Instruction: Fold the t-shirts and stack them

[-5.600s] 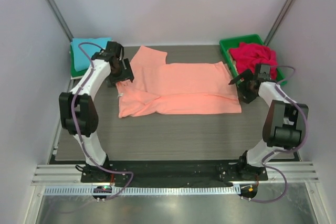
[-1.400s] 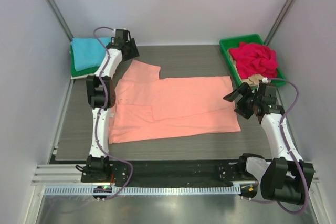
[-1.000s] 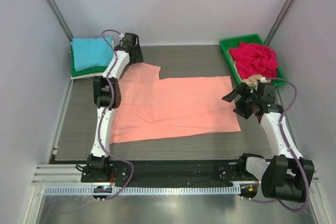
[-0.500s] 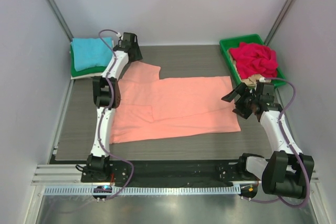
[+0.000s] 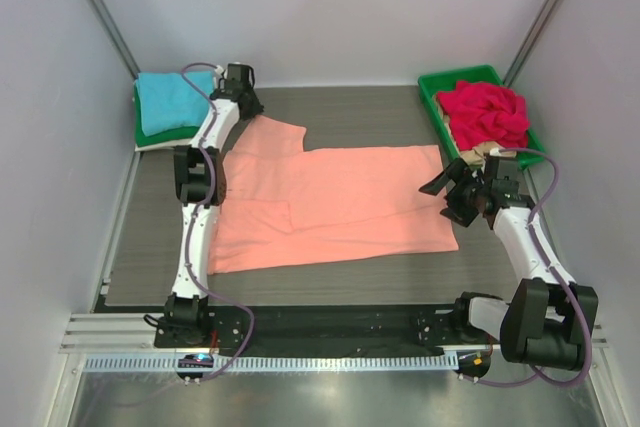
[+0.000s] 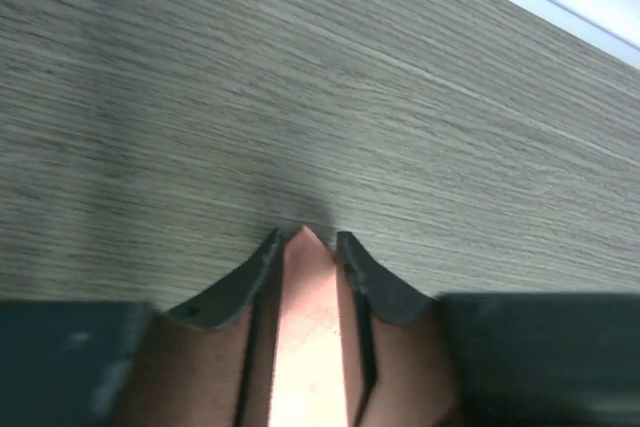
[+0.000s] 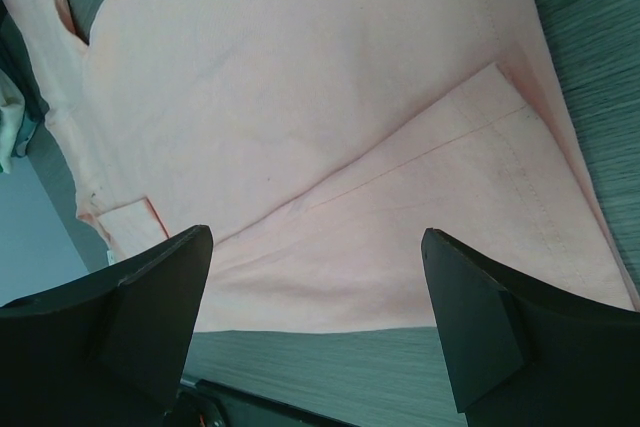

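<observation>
Two arms, two pincers, one table (image 5: 350,112) of grey wood grain.

Five shirts counted, one of them only in part:
- One salmon-orange t-shirt (image 5: 340,197), large, spread flat across the middle of the table, with a sleeve (image 5: 278,135) pointing toward 11 o'clock.
- One turquoise shirt (image 5: 168,97), folded, at 10 o'clock, lying on top of one green shirt (image 5: 146,133). A white sliver shows beneath that pair; I cannot tell what it is.
- One red shirt (image 5: 487,110), crumpled, heaped in one green plastic tray (image 5: 448,79) at 2 o'clock.
- One beige cloth (image 5: 488,152) peeks out at the tray's near end, under the red.

Left pincer (image 6: 304,239): reached out to 11 o'clock, low over the table at the sleeve's far corner. The jaws are drawn in on a narrow fold of the salmon cloth, which fills the gap between the fingers (image 6: 250,282). Bare table lies beyond the tips.

Right pincer (image 7: 317,237): at 3 o'clock, jaws spread wide, hanging above the salmon shirt's right end, holding nothing. A folded flap with stitched hems lies below and between its fingers. The tray sits near, toward 1 o'clock from this pincer.
</observation>
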